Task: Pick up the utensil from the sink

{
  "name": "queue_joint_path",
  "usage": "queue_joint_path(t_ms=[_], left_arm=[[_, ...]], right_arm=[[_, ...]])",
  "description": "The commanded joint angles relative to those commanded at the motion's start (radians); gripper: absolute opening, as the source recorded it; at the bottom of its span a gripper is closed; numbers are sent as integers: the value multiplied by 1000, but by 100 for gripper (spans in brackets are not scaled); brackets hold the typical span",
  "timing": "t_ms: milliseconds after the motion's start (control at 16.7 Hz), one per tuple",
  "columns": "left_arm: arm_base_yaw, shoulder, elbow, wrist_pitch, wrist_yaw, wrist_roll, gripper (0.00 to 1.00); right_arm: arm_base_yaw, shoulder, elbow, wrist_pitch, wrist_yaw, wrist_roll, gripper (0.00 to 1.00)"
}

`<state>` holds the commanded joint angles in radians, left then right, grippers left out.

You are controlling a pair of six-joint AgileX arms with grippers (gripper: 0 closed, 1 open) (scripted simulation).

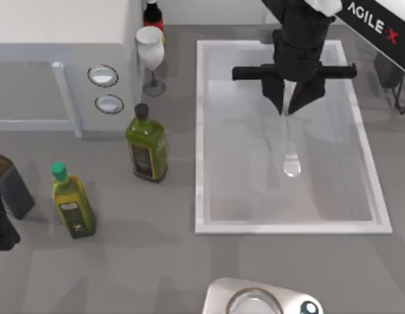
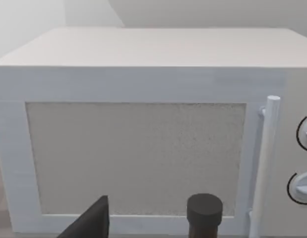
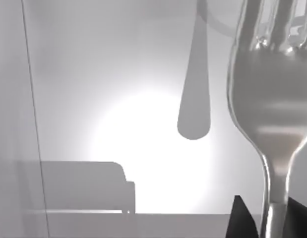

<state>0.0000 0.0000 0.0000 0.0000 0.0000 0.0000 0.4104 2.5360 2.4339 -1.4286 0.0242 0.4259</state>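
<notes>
Right gripper (image 1: 290, 104), over the sink (image 1: 203, 131) toward its far edge, with fingers pinched on the utensil (image 1: 290, 157), a fork hanging above the basin's middle; tines up close in the right wrist view (image 3: 272, 94). Left of the sink stand two olive-oil bottles (image 1: 147, 145) (image 1: 72, 203), a wine glass (image 1: 150, 55) and a microwave (image 1: 58, 72). Left gripper (image 1: 2, 222) is parked at the table's left edge, its fingers' state unclear.

Top view down at a slant over the table (image 1: 123, 261) and sink (image 1: 202, 131). Left wrist view level, close up on the microwave (image 2: 143, 148) front. Right wrist view deep inside the sink, right against the fork (image 3: 272, 109); sink shared with top.
</notes>
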Motion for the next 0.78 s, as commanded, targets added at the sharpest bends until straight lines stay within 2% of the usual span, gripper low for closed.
queue_joint_path(t_ms=[300,780], left_arm=[[0,0,0,0,0,0,100],[0,0,0,0,0,0,100]], right_arm=[[-85,-201,-211,14,-5,-86,0],[-322,-798,-897,51,-17,-328,0]])
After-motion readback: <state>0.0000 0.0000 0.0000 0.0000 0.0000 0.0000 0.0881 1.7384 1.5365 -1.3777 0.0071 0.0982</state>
